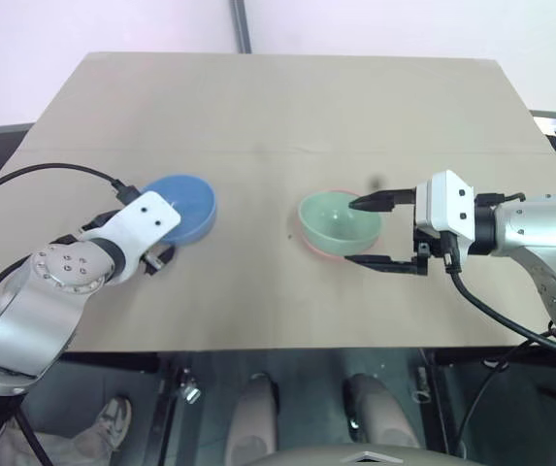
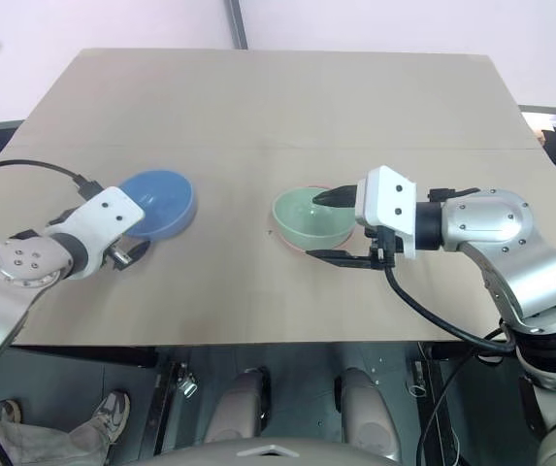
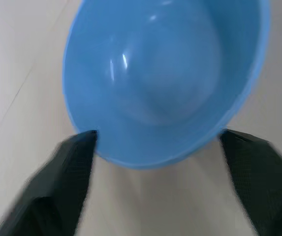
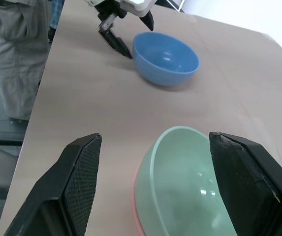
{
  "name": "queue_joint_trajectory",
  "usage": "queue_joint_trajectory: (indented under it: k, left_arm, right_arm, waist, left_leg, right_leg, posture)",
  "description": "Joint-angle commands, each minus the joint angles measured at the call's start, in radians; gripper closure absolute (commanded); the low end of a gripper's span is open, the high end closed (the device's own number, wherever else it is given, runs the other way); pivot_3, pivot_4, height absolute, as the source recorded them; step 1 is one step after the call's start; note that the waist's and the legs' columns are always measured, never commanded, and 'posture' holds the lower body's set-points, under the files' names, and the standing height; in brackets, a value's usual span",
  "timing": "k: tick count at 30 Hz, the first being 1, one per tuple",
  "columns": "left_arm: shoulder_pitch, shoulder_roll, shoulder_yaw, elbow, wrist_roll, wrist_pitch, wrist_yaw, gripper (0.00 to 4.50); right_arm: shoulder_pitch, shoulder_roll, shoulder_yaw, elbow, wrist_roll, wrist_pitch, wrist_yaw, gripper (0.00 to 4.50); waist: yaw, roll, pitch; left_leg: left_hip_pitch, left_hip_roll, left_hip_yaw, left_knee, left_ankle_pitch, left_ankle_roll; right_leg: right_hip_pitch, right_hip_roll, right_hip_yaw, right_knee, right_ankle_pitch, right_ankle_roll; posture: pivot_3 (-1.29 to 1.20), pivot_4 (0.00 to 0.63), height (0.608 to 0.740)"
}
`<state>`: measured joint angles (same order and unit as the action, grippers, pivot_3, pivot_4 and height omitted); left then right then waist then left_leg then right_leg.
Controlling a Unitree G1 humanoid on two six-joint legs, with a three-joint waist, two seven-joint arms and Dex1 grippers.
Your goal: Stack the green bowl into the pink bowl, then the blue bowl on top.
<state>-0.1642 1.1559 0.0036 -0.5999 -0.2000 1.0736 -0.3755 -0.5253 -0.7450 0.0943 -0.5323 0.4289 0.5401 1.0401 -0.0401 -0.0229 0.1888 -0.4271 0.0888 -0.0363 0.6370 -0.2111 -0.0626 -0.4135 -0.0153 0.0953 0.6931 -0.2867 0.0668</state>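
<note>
Your right jaws (image 1: pixel 373 231) stand wide and released, one finger over the far rim of the green bowl (image 1: pixel 338 219), the other at its near side, gripping nothing; that arm reaches in level from three o'clock. The green bowl sits nested in the pink bowl (image 1: pixel 322 250) mid-worktop (image 1: pixel 278 107). Your left jaws (image 3: pixel 155 147) are spread on either side of the blue bowl (image 1: pixel 188 206) at nine o'clock, angled downward, not clamped.

Bare table (image 1: pixel 258 116) between blue bowl (image 1: pixel 185 206) and green bowl (image 1: pixel 339 218); nothing blocking.
</note>
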Motion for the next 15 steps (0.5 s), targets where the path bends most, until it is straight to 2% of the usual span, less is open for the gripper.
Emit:
queue_joint_trajectory:
  k: [1,2,6,10,15]
  left_arm:
    - [-0.017,-0.01,-0.016,0.009,0.049,-0.033,-0.002,1.93]
    - [-0.016,-0.012,-0.019,0.012,0.056,-0.039,-0.008,2.57]
    - [-0.007,-0.031,-0.018,0.026,0.067,-0.088,-0.04,4.45]
    - [0.003,-0.058,0.018,0.008,0.066,-0.229,-0.092,4.45]
    - [-0.042,-0.073,0.075,-0.013,0.0,-0.487,-0.262,4.45]
  right_arm:
    - [0.007,-0.018,-0.044,-0.021,0.012,-0.029,-0.004,0.65]
    - [0.01,-0.02,-0.047,-0.022,0.013,-0.03,-0.006,0.65]
    - [0.029,-0.03,-0.06,-0.027,0.008,-0.042,-0.015,0.65]
    - [0.038,-0.036,-0.068,-0.031,0.012,-0.044,-0.024,0.65]
    - [0.049,-0.042,-0.076,-0.036,0.015,-0.044,-0.035,0.65]
  waist:
    - [0.0,0.0,0.0]
    - [0.001,0.0,0.0]
    - [0.001,0.0,0.0]
    - [0.001,0.0,0.0]
    - [0.004,0.0,0.0]
  left_leg:
    - [0.0,0.0,0.0,0.0,0.0,0.0]
    - [0.0,0.0,0.0,0.0,0.0,0.0]
    - [0.0,0.0,0.0,0.0,0.0,0.0]
    - [0.0,0.0,0.0,0.001,0.0,0.0]
    - [-0.001,0.0,0.0,0.001,0.0,0.0]
  right_leg:
    - [0.0,0.0,0.0,0.0,0.0,0.0]
    - [0.0,0.0,0.0,0.0,0.0,0.0]
    - [0.0,0.0,0.0,0.001,0.0,0.0]
    - [0.0,0.0,0.0,0.001,0.0,0.0]
    - [0.0,0.0,0.0,0.001,0.0,0.0]
  posture:
    - [0.0,0.15,0.74]
    - [0.0,0.15,0.74]
    - [0.0,0.15,0.74]
    - [0.0,0.15,0.74]
    - [0.0,0.15,0.74]
